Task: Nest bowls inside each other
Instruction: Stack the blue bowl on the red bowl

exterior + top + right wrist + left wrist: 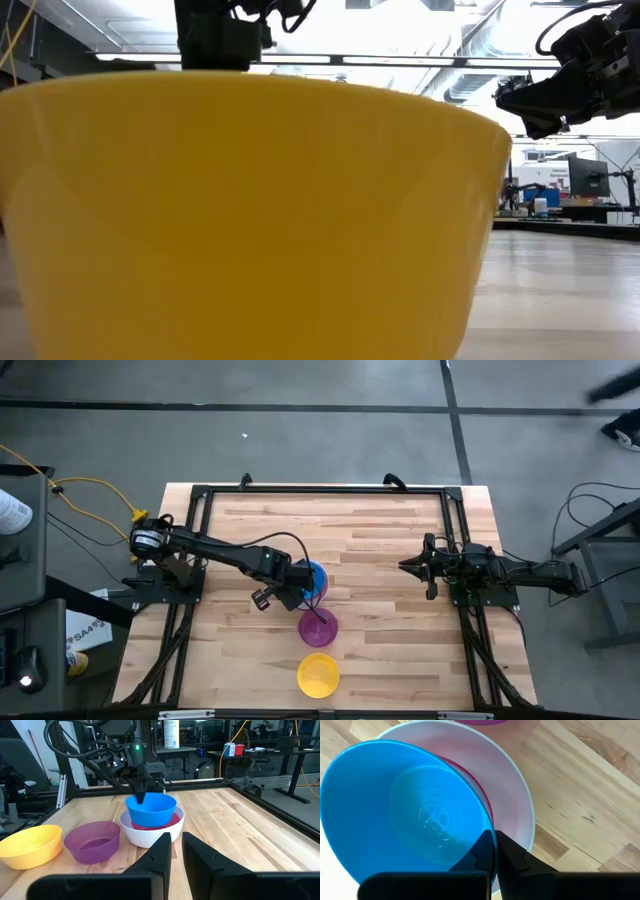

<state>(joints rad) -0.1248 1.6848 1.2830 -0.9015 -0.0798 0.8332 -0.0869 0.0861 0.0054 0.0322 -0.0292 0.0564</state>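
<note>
Two bowls, purple [93, 840] and yellow [29, 845], sit loose beside the white bowl [150, 833] holding the pink-red bowl [150, 824], over which the left gripper [140, 796], clamped tight, holds the blue bowl [151, 810] by its rim; right gripper [408, 566] idle, empty, slightly parted

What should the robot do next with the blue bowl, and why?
Probably lower it a little and let go. The left end effector is pinching the rim of the blue bowl, which hangs tilted just above the pink-red bowl already sitting in the white bowl. It looks lined up, so setting it down should nest it.
</note>
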